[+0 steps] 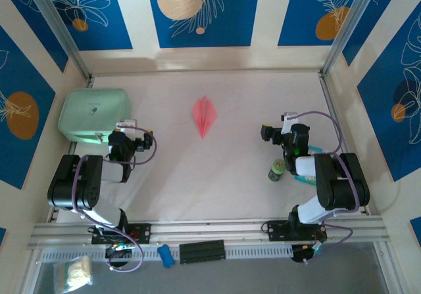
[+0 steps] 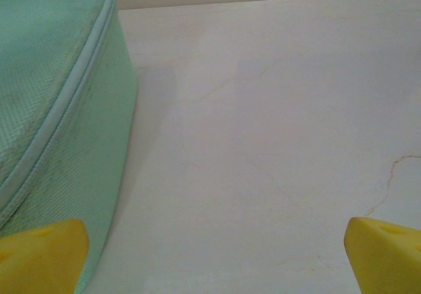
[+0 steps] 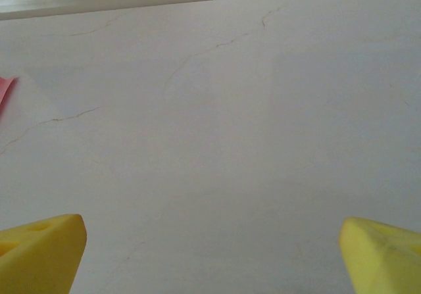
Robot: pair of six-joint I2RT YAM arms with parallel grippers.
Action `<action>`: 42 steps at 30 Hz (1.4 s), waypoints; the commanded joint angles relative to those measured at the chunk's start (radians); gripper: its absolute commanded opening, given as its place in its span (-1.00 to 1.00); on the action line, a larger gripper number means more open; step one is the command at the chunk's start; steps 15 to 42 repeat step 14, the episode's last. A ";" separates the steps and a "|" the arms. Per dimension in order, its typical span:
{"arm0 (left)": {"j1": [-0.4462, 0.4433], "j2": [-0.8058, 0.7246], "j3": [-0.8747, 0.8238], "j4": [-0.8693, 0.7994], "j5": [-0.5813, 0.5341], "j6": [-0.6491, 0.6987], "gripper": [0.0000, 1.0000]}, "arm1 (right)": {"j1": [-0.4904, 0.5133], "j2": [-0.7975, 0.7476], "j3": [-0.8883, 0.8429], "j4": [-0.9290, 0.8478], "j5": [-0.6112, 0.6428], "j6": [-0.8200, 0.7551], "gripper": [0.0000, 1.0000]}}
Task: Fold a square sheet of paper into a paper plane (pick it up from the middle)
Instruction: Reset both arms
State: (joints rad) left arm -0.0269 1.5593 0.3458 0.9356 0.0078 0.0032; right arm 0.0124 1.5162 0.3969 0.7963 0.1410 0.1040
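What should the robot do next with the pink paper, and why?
Probably just park the arms. The plane already lies folded into a pointed dart in the middle of the table, apart from both grippers. The left gripper and right gripper are open and empty, so no fold seems left to make.

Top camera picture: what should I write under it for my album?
Pink paper plane lying on the table between the left arm and the right arm.

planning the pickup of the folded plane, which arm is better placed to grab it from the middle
Right, narrowly. The right gripper is open over bare table, with the paper plane edging pink into its wrist view. The left gripper is open too, but sits beside the mint-green case.
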 commanded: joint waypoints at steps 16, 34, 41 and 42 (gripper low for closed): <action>-0.007 0.010 0.044 -0.019 0.052 0.035 0.99 | -0.006 0.007 0.019 0.012 -0.023 0.004 0.98; -0.007 0.010 0.044 -0.019 0.052 0.035 0.99 | -0.006 0.007 0.019 0.012 -0.023 0.004 0.98; -0.007 0.010 0.044 -0.019 0.052 0.035 0.99 | -0.006 0.007 0.019 0.012 -0.023 0.004 0.98; -0.007 0.010 0.044 -0.019 0.052 0.035 0.99 | -0.006 0.007 0.019 0.012 -0.023 0.004 0.98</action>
